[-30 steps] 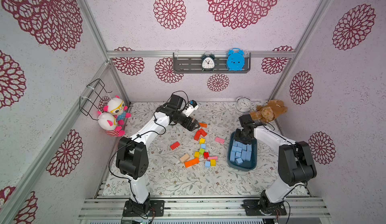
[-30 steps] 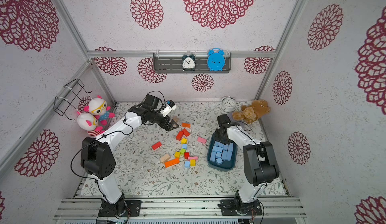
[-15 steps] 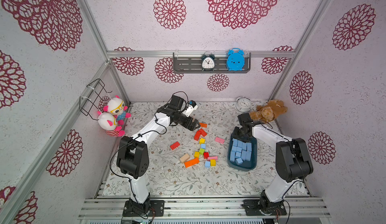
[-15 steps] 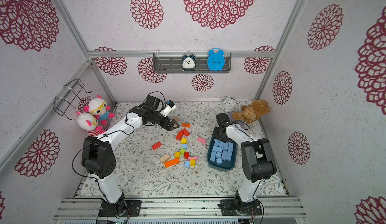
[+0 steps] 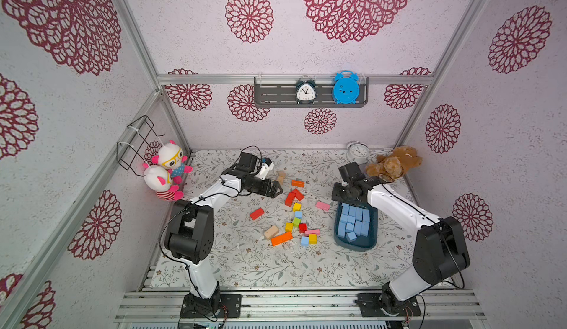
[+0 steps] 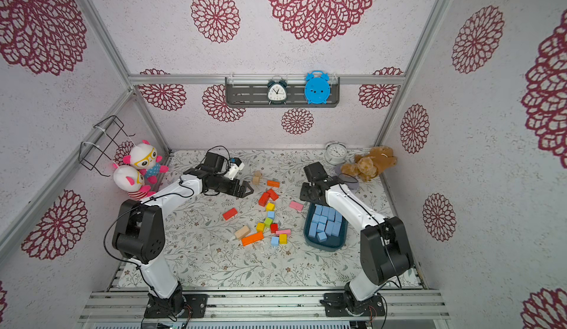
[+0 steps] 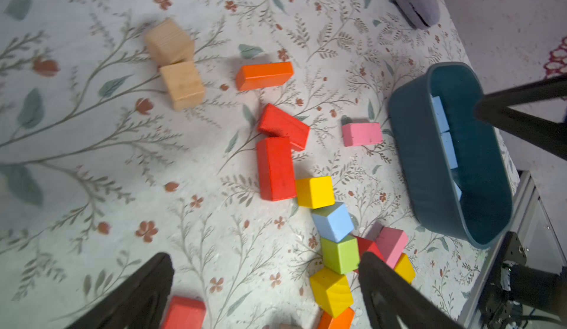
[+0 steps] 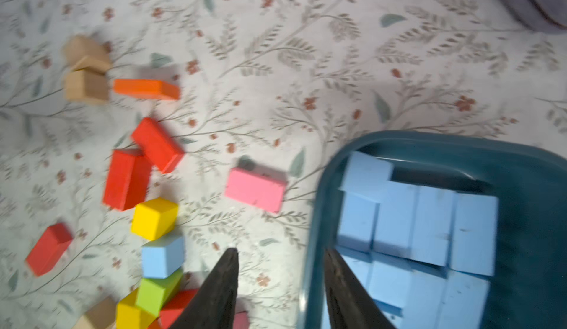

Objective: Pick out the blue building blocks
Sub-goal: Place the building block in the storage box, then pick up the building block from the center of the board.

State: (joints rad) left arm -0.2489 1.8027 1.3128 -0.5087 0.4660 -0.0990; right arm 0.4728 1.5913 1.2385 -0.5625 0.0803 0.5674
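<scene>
Two black fingers of the right gripper (image 8: 280, 250) stand apart with nothing between them, one over the flowered table (image 8: 306, 67), the other over the rim of the dark teal tub (image 8: 316, 220). Inside that tub lie most of the blue building blocks (image 8: 423, 220), packed side by side and partly stacked. In both top views the tub sits on the right arm's side of the table, the blocks filling it (image 5: 352, 223) (image 6: 325, 224).

The left gripper (image 7: 265, 257) is spread wide and holds nothing. In a top view it hangs (image 5: 276, 188) just beside two tan cubes (image 5: 280, 177) and near an orange brick (image 5: 297, 184) and a pair of touching red bricks (image 5: 293, 197).

Beyond it the mixed blocks trail across the middle of the table. One loose blue cube (image 7: 333, 221) sits between a yellow cube (image 7: 314, 192) and a green cube (image 7: 340, 254), touching both. A second loose blue cube (image 5: 304, 241) rests against another yellow cube (image 5: 312, 238) at the front end of the scatter. A pink brick (image 5: 322, 205) lies alone between the scatter and the tub.
</scene>
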